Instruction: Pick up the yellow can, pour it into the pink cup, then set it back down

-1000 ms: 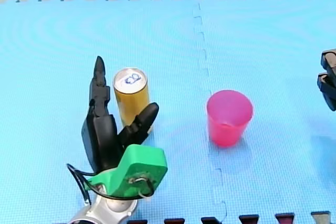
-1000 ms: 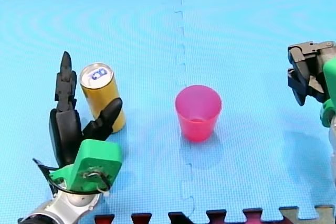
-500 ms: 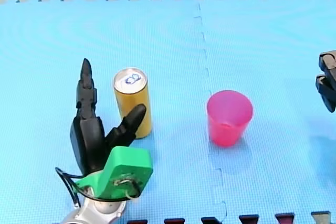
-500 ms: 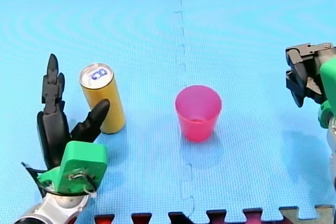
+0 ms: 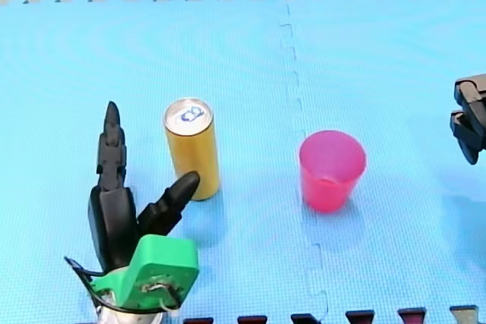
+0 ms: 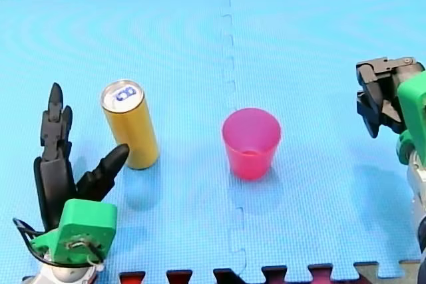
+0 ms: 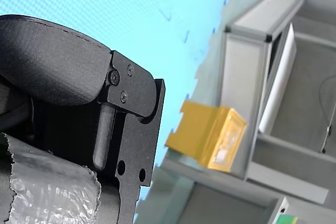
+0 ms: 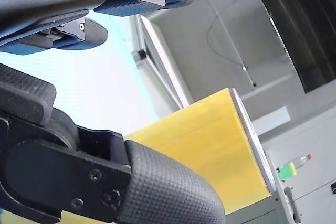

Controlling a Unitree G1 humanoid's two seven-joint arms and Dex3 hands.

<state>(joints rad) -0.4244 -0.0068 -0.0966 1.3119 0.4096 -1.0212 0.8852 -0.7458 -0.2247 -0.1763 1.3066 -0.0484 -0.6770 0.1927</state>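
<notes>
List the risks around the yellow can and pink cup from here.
1. The open left hand is close beside the upright yellow can; a nudge low down could topple it.
2. The pink cup stands unsupported; a badly aimed pour might miss or tip it.
The right hand is at the right edge of the foam mat, away from both.

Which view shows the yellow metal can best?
The first head view: the yellow metal can stands whole and upright, lid visible. The second head view shows it likewise; the second wrist view, part of its side.
</notes>
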